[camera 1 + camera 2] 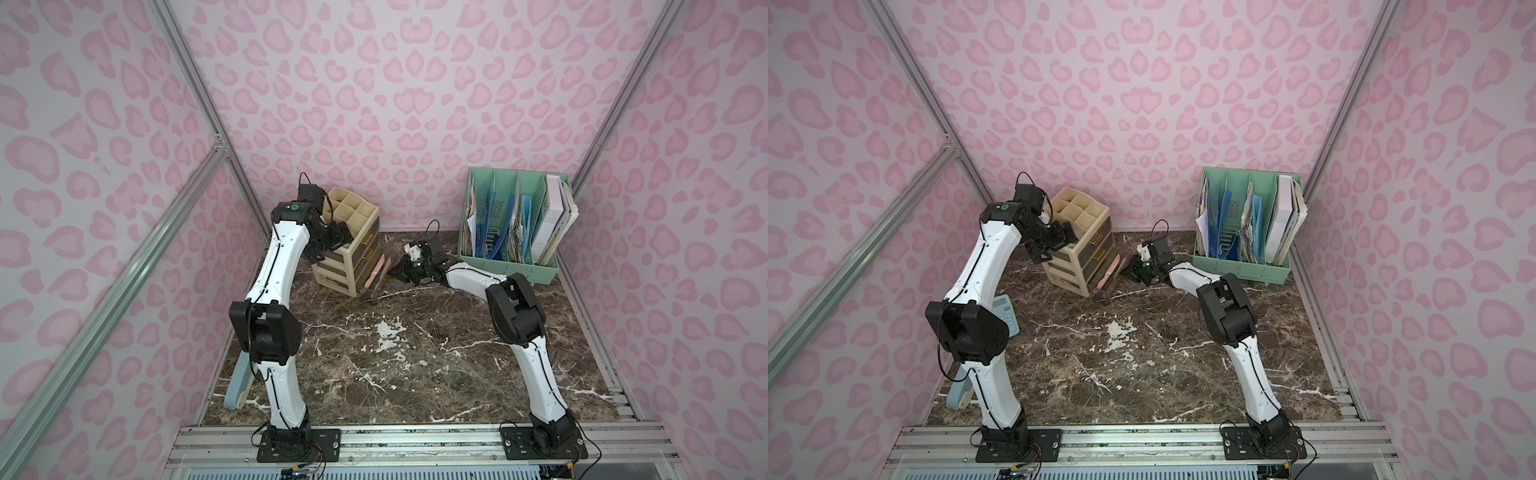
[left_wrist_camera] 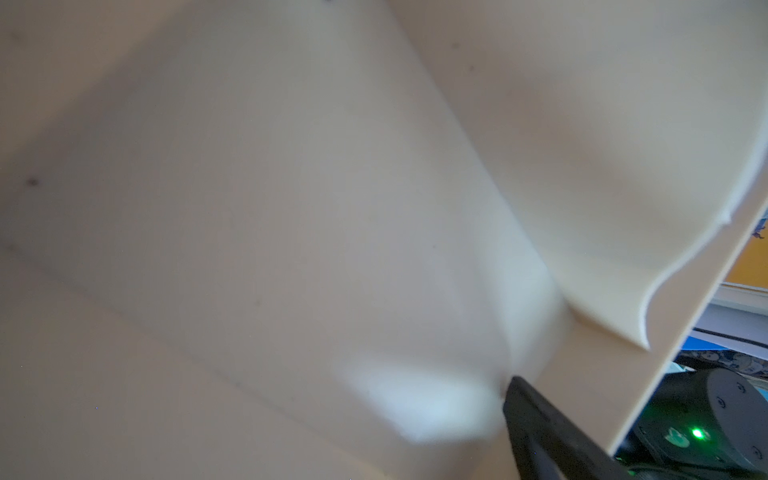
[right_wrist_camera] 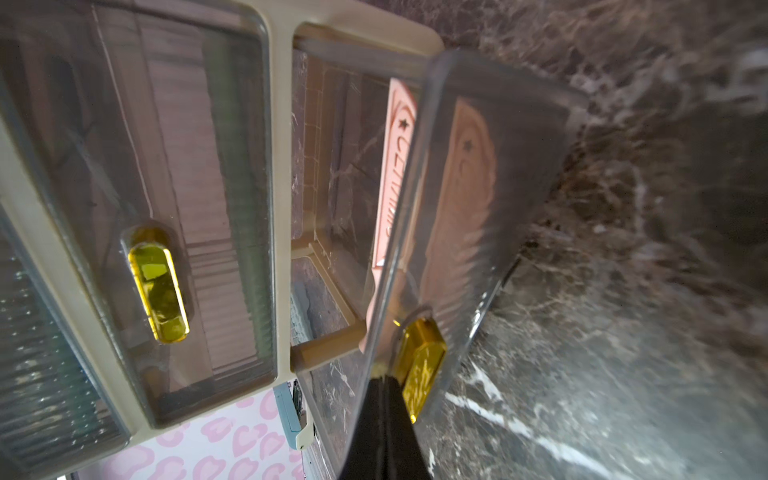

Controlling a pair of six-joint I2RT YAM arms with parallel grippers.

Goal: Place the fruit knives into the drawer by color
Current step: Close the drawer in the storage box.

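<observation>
A beige drawer unit [image 1: 345,249] [image 1: 1077,249] stands at the back left. Its bottom drawer [image 1: 371,292] [image 3: 507,137] is pulled out, and two salmon pink fruit knives [image 1: 381,269] [image 1: 1112,270] [image 3: 397,166] lie in it side by side. My right gripper [image 1: 392,274] [image 1: 1126,272] [image 3: 384,380] is shut, its tip against the drawer's clear front beside the gold handle [image 3: 419,361]. My left gripper [image 1: 329,245] [image 1: 1050,243] stands wide open at the unit's top left corner. One finger [image 2: 536,415] rests on beige plastic. A greenish strip [image 3: 237,166] shows blurred through the closed middle drawer.
A green file holder [image 1: 511,266] [image 1: 1241,272] full of papers stands at the back right. A blue-grey calculator [image 1: 1008,316] lies behind the left arm. A pale blue and cream object [image 1: 239,386] leans at the front left wall. The patterned walls close in on both sides.
</observation>
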